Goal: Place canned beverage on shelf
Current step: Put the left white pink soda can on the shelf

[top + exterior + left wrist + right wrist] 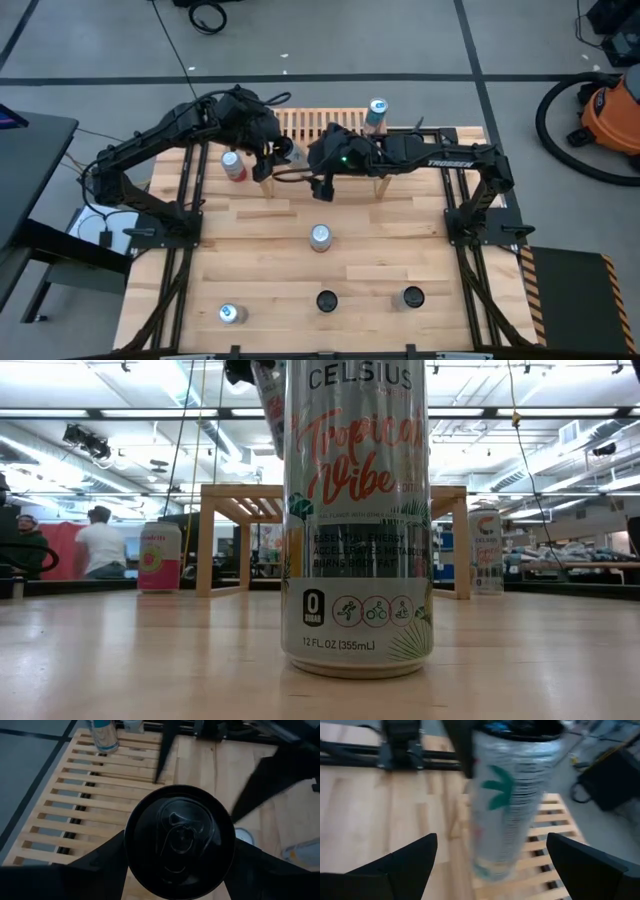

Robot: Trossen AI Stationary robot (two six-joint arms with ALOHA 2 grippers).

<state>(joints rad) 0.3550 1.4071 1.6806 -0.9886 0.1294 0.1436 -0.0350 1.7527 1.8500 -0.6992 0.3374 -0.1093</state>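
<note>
One can (pixel 376 114) already stands on the shelf (pixel 310 125). The left end effector (pixel 283 152) clamps a second can (pixel 179 840) above the shelf; the right end effector (pixel 322 187), fingers apart, hangs nearby. Six cans wait on the counter (pixel 260 270).

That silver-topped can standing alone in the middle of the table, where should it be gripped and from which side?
Probably the curved side wall of the silver-topped can, about mid-height, fingers coming down from above on opposite sides. It stands upright with bare table around it, so no neighbour blocks either finger.

One can (pixel 376 113) stands on the shelf (pixel 310 124); another can (pixel 233 166) stands just left of the shelf.
</note>
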